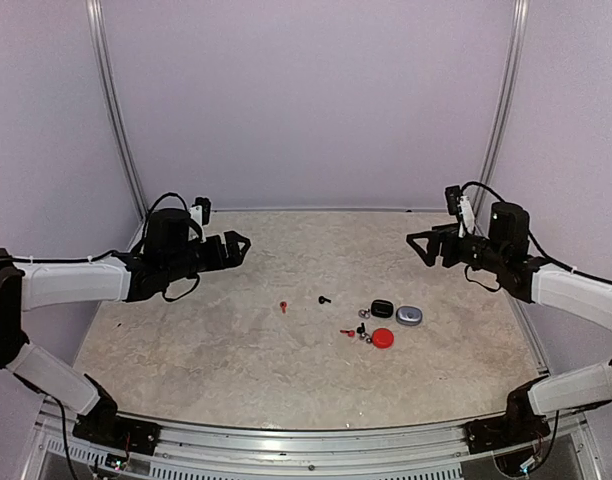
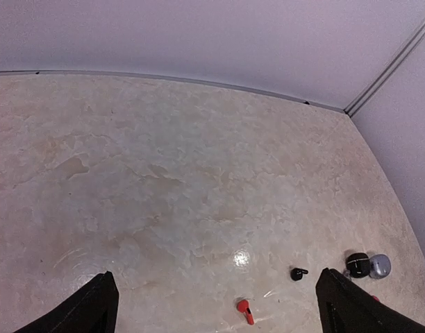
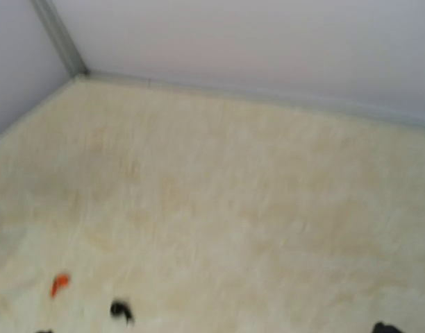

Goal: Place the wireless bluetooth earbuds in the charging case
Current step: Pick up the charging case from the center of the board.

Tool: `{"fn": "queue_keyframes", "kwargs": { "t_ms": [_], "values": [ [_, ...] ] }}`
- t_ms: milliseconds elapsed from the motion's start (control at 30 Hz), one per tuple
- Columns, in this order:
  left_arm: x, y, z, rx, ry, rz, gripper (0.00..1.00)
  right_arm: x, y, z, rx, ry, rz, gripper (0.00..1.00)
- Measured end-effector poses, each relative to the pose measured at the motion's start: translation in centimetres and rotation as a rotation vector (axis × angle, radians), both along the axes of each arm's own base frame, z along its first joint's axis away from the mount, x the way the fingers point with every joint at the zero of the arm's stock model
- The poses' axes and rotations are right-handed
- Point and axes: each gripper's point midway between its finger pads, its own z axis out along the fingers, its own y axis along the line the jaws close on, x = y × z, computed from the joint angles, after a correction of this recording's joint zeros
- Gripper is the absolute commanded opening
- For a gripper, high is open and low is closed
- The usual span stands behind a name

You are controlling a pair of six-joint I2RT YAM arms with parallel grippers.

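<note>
A: Both arms are up off the table (image 1: 186, 350), one on each side. The left gripper (image 1: 240, 248) hangs over the left half, jaws spread wide, nothing between them.

B: The wrist view agrees. Its fingers (image 2: 94, 309) sit at the bottom corners of the frame with just table and two loose buds showing between.

A: The right gripper (image 1: 417, 248) mirrors that over the right half, jaws wide apart, holding nothing. Its own camera is blurred and its fingers barely show there.

B: And the buds?

A: All loose on the table, around the middle, well below both grippers. One red bud (image 1: 284, 306) lies alone, furthest left. A black bud (image 1: 324, 299) sits near it on the right, also by itself.

B: The rest?

A: Clumped by the cases. A second red bud (image 1: 348, 333), another black one (image 1: 361, 328) and two silver buds (image 1: 363, 314) lie left of the black case (image 1: 382, 308) and the red case (image 1: 383, 338). They're too small to say which are touching.

B: Third case?

A: The silver case (image 1: 408, 316) is just right of the black case, with the red case nearer the arms. Lids up or down, I can't tell from here.
</note>
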Motion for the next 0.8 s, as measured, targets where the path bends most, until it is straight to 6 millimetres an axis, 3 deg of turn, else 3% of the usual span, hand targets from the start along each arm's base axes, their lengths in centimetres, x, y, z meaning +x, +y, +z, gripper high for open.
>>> {"fn": "queue_keyframes", "kwargs": {
  "t_ms": [233, 400, 800],
  "values": [
    [-2.2, -3.1, -0.5, -0.022, -0.018, -0.149, 0.99, -0.8, 2.3, -7.0, -0.164, 0.178, 0.107, 0.96],
    [-3.2, -5.0, 0.5, -0.055, -0.055, -0.258, 0.99, -1.1, 2.9, -11.9, -0.284, 0.324, 0.176, 0.92],
    [-4.2, -7.4, 0.9, -0.108, -0.084, -0.404, 0.99, -3.4, 4.8, -18.2, -0.513, 0.476, 0.326, 0.88]
  ]
}}
